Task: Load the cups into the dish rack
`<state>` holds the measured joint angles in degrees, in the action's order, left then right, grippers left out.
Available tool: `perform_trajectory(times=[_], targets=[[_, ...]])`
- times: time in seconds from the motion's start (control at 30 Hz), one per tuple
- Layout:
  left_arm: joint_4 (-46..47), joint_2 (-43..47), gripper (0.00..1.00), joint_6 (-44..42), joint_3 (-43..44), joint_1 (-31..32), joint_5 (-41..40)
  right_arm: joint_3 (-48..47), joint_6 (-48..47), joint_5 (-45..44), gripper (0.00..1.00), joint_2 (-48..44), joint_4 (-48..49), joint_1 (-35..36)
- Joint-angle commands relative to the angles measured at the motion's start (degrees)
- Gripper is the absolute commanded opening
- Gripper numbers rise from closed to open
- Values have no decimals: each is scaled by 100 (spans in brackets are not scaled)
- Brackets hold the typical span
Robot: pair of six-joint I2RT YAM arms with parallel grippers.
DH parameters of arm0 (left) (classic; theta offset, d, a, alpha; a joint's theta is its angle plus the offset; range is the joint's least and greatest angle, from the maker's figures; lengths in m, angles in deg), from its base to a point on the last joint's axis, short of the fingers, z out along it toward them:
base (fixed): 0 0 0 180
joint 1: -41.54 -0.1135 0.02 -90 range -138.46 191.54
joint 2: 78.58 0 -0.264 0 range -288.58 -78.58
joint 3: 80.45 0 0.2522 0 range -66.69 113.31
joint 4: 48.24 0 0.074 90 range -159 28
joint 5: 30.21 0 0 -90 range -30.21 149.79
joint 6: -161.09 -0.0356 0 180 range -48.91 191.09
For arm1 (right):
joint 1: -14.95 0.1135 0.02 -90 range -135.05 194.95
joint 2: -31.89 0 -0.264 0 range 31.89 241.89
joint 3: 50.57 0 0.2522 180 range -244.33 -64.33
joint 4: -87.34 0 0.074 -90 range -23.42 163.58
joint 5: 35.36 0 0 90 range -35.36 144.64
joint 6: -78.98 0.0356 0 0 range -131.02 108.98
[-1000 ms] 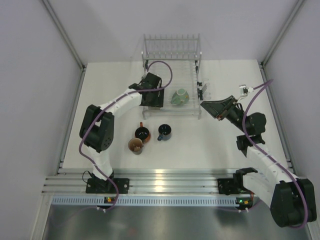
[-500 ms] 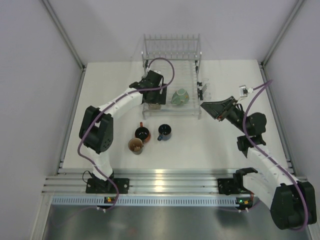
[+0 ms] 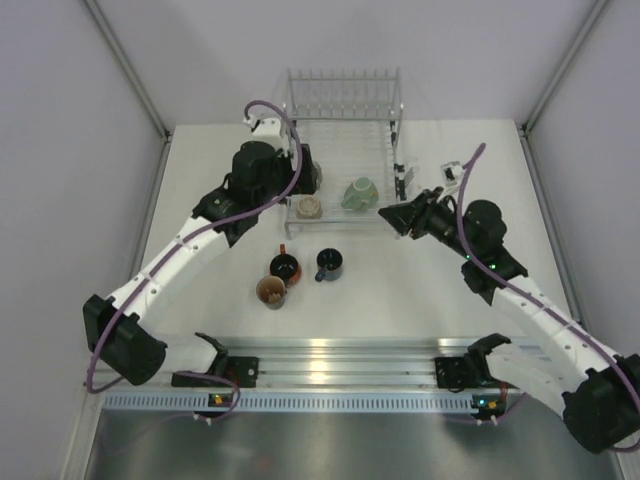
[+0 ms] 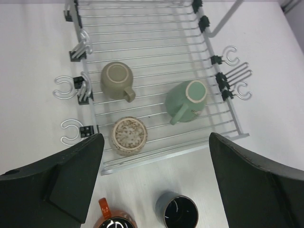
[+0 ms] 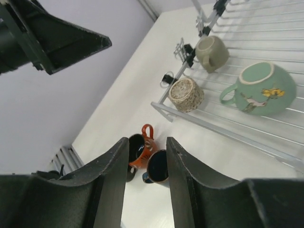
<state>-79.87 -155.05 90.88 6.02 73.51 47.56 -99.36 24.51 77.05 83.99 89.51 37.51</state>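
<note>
Overhead, my left gripper (image 4: 154, 142), spread wide and empty, hides the plain tan mug (image 4: 116, 80); my right gripper (image 5: 146, 141), slightly parted, is just right of the green mug.

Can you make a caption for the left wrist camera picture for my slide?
Open left pincer above the dish rack, where a tan mug, a speckled mug and a green mug sit.

no readable text, label or number shows on anything.
</note>
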Motion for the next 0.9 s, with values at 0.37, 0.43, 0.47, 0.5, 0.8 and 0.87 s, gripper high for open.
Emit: perform_trajectory(times=[0.37,0.43,0.47,0.5,0.8,0.87], targets=[[1119,1186,98,148,-1435,-463,2479,-1709,-1312,-2725,38,2295,-2250,2357],[1040,1266,98,130,-1487,-533,2489,-1884,-1373,-2900,38,2568,-2374,2471],[1048,1301,98,130,-1566,-551,2489,-1937,-1391,-2970,37,2656,-2505,2576],[1049,1371,98,122,-1610,-577,2480,-1990,-1408,-3110,37,2813,-2559,2638],[961,1486,98,7,-1716,-656,2541,-2438,-1461,-3261,36,3517,-2796,2876],[961,1512,98,-10,-1733,-674,2550,-2491,-1470,-3252,36,3614,-2832,2920]])
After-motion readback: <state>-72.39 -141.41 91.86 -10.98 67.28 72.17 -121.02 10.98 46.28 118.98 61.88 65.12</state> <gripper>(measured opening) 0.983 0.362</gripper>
